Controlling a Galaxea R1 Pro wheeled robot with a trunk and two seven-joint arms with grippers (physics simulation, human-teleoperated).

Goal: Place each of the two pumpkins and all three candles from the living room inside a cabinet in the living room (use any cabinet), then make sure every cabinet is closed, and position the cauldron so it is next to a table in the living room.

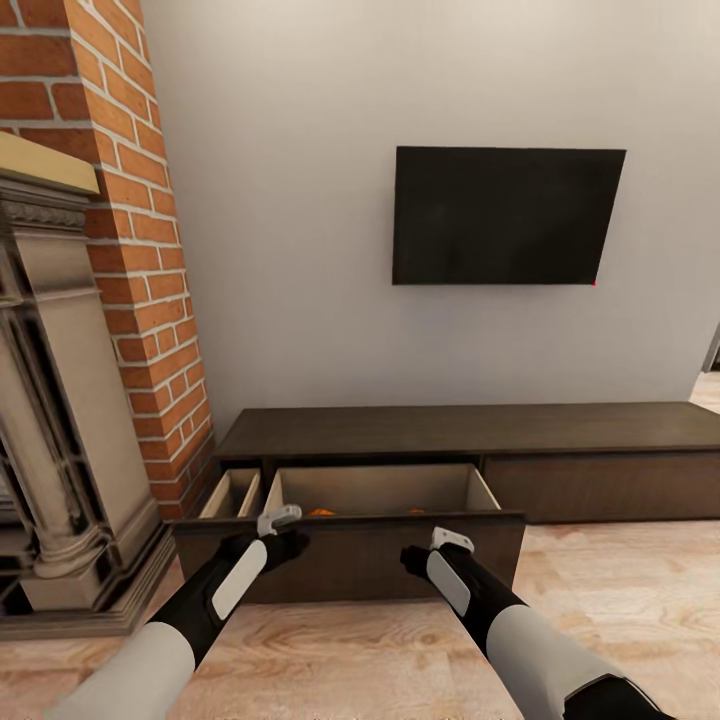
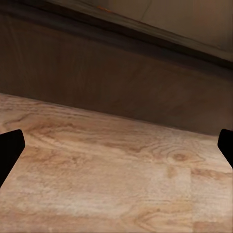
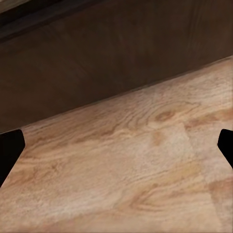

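The step in hand looks like shutting the cabinet (image 1: 470,430): its wide drawer (image 1: 350,545) stands pulled out, pale inside, with slivers of orange just above the front panel, probably the pumpkins (image 1: 322,512), though too little shows to be sure. Both arms reach low toward the dark front. The left hand (image 1: 283,541) and right hand (image 1: 418,556) sit close to it, and the wrist views show the fingers of each spread wide, holding nothing, over the wooden floor (image 2: 116,179) before the panel. Next, I judge, both hands should press squarely on the front and push evenly so the drawer slides home.
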